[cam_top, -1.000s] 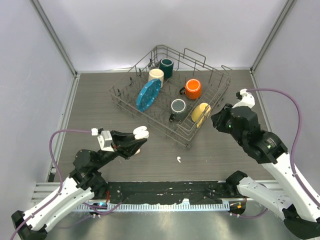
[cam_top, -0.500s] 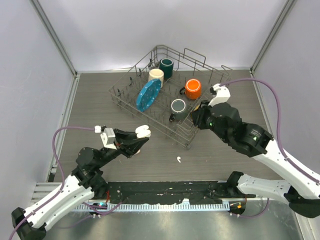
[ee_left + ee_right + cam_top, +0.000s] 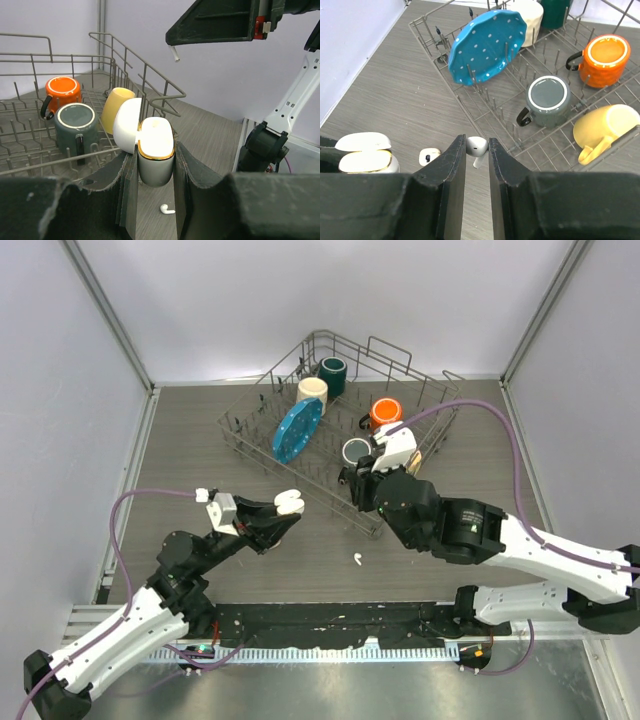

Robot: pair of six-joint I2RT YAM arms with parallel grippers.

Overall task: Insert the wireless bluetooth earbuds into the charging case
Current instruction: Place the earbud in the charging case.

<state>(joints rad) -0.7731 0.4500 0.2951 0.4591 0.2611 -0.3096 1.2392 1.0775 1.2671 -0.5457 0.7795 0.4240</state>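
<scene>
Right hand [image 3: 476, 144] has swung in from the counter's [image 3: 190, 430] right edge, pinching a white earbud [image 3: 478, 148]; left hand [image 3: 155, 172] grips the open charging case [image 3: 156, 147]; insertion likely next.

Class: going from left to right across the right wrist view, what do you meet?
Open charging case → small white object → held earbud → grey mug → yellow mug.

Overhead and both close wrist views share the rack [image 3: 425, 405].
</scene>
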